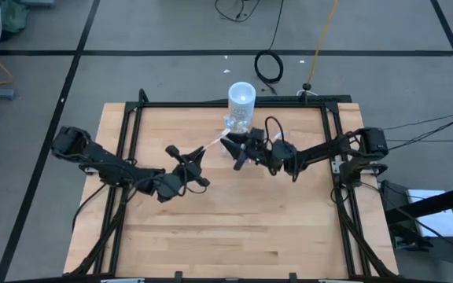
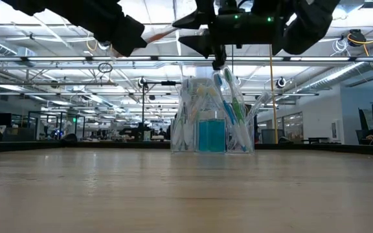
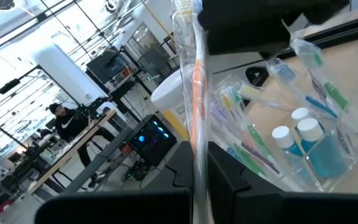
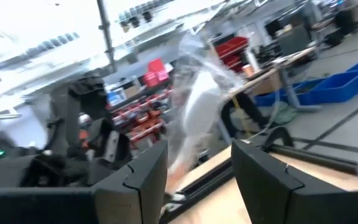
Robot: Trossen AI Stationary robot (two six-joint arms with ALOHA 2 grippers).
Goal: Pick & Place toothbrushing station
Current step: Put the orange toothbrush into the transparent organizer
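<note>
Where the high view looks down, the clear container [image 1: 237, 123] sits near the tabletop's [image 1: 234, 228] far edge, mid-width, beside a white cylinder [image 1: 241, 96]. Left hand [image 1: 197, 156] is clenched on a wrapped toothbrush [image 1: 213, 145], long axis slanting twd the container. Right hand [image 1: 238, 151] is partly open, holding nothing, just beside it. Low view: container [image 2: 211, 116] upright, brushes [image 2: 234, 107] leaning upward, bottles of blue liquid [image 2: 212, 134] inside. Left wrist view: wrapped brush [image 3: 196, 118] pinched betw. the fingers [image 3: 253, 193].
</note>
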